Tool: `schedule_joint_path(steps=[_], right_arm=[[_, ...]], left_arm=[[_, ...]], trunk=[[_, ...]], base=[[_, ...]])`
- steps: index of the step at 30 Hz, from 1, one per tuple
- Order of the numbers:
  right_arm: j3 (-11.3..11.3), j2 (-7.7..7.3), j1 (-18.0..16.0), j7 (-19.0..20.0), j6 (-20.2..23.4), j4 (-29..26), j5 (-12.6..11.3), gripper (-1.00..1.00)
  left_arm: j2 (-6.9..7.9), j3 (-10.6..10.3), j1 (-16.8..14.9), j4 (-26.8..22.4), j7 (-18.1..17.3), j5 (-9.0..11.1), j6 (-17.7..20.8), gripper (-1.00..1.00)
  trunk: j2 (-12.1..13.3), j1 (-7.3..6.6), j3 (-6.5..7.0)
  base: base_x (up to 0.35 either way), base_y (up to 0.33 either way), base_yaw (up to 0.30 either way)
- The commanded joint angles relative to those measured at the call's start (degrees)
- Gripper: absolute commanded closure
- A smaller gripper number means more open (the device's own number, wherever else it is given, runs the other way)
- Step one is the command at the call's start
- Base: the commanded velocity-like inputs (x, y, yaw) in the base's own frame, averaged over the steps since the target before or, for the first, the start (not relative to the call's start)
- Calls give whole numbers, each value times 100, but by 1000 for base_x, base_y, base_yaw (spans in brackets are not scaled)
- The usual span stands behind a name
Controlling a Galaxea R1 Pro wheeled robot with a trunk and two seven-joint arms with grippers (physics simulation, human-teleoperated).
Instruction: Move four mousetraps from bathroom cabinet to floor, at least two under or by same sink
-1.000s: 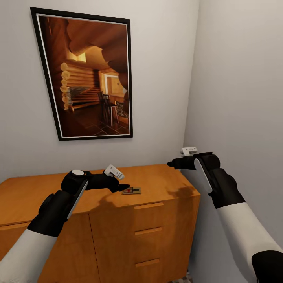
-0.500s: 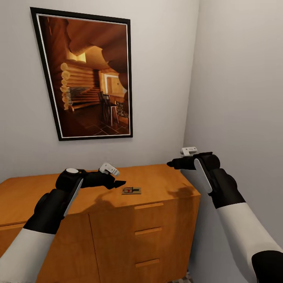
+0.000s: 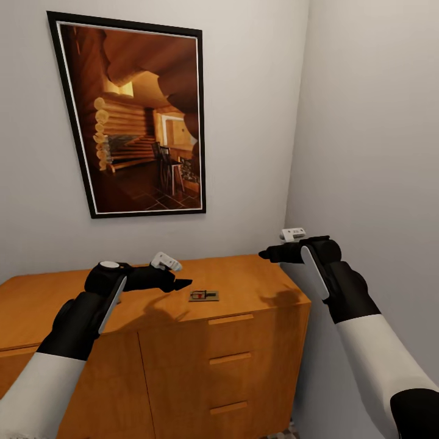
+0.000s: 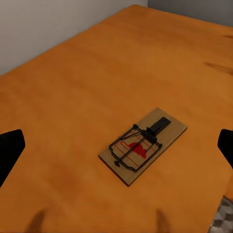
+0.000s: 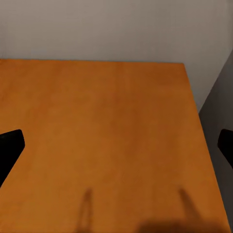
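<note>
Rising and easing back, the left gripper (image 3: pixel 183 283) is hovering near the mousetrap (image 3: pixel 203 296), jaws apart. That trap is lying flat on the cabinet (image 3: pixel 256 283) surface. Right gripper (image 3: pixel 263 254) is hanging above, jaws apart.

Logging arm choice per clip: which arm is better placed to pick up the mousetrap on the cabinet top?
Left. Its open pincer hovers just beside the mousetrap, framed in its wrist view. The right pincer faces bare cabinet.
</note>
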Motion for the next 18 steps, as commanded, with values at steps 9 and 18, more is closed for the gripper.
schedule_joint_path(steps=[9, 18], right_arm=[[8, -9, -5, -8, 21, -7, -21, -100], [18, -9, -5, -14, 21, -57, -19, -100]], left_arm=[[-84, 9, -223, 456, -50, -89, -5, -100], [-215, 11, -314, 711, -46, -120, -26, -100]], trunk=[[-4, 0, -7], [-4, 0, -7]], base=[[0, 0, 0], [0, 0, 0]])
